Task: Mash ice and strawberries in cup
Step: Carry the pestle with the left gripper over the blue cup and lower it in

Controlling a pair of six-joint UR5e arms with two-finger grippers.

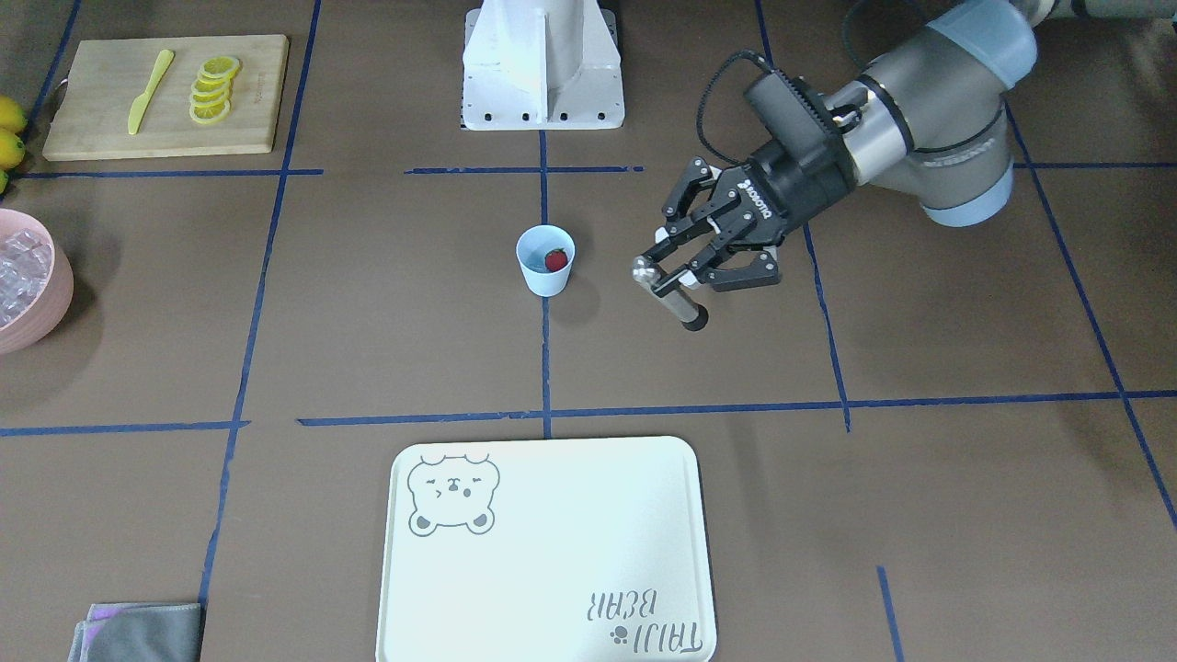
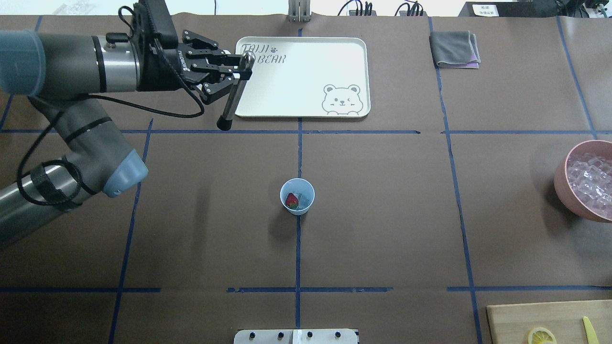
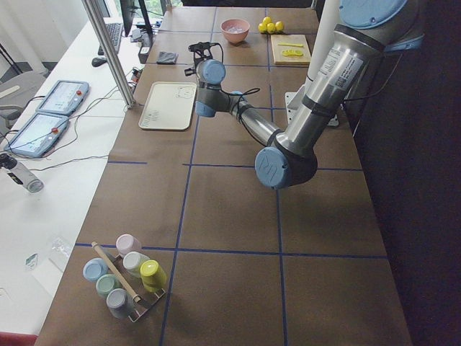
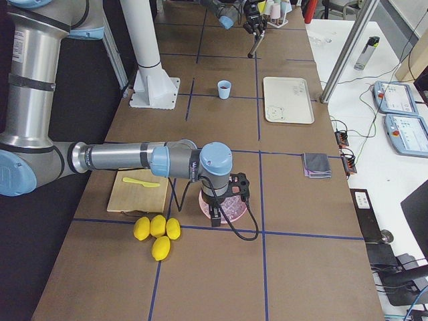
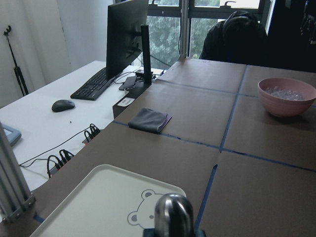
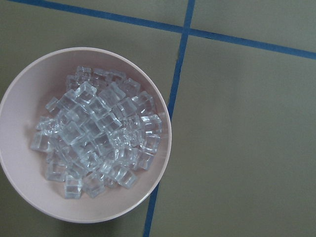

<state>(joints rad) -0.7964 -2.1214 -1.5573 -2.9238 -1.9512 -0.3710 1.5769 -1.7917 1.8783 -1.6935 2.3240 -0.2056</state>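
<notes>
The pale blue cup (image 1: 545, 271) (image 2: 288, 187) stands upright at the table's centre on a blue tape line. One red strawberry (image 1: 555, 260) (image 2: 291, 200) lies inside it. My left gripper (image 1: 664, 273) (image 2: 241, 67) is shut on a metal muddler (image 1: 679, 304) (image 2: 232, 100) with a black tip, held tilted above the table, well to the side of the cup. Ice (image 6: 96, 143) (image 2: 593, 179) fills the pink bowl (image 6: 24, 94) (image 2: 562, 186). My right gripper (image 4: 217, 207) hangs over that bowl; it is open.
A white bear tray (image 1: 552, 552) (image 2: 306, 76) lies past the cup. A cutting board (image 1: 92, 119) carries lemon slices (image 1: 213, 90) and a yellow knife (image 1: 150, 90). A grey cloth (image 2: 454, 48) and whole lemons (image 4: 157, 231) sit at the table's right end.
</notes>
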